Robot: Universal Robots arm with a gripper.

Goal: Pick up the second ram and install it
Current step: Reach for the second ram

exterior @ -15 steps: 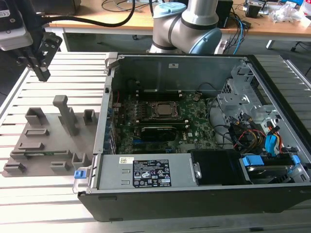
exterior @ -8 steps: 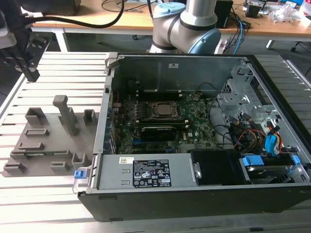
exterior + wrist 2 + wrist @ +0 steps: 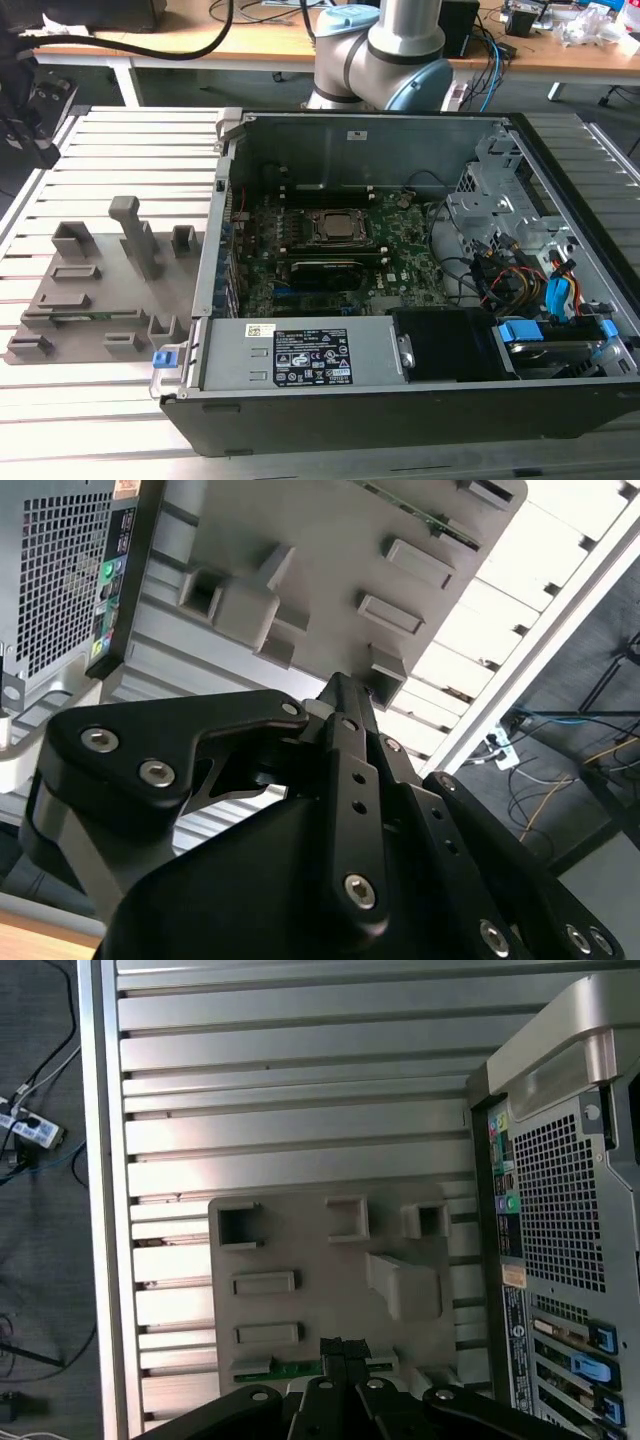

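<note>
Step in hand, as I judge it: the approach to the pick. The second ram (image 3: 85, 317) is not yet lifted; it lies flat-edged in a long slot along the near edge of the grey fixture (image 3: 100, 285), which sits toward the exterior view's left edge of the slatted table (image 3: 120, 140). In the first wrist view the gripper (image 3: 343, 1348) hangs over that same edge of the fixture with its fingers drawn together on nothing, and the second ram (image 3: 290, 1368) shows as a green strip just beside the tips; how high the gripper stands above it I cannot tell.

A grip on so thin a board calls, I judge, for the fingers to part, line up with its length and come down square, clear of the slot walls.

Around it: a tall post (image 3: 135, 235) rises near the fixture's far edge, with raised pockets on either side, and these could catch a finger that drifts. Just beside the fixture stands the open case (image 3: 350, 130), its wall and a blue latch (image 3: 165, 355) at the near corner between fixture and motherboard (image 3: 400, 270). Inside are the CPU socket (image 3: 335, 227), with a black card (image 3: 325, 268) just in front of it; then the power supply (image 3: 300, 355) along the case's near edge; loose cables (image 3: 480, 275) crowd the exterior view's right.
</note>
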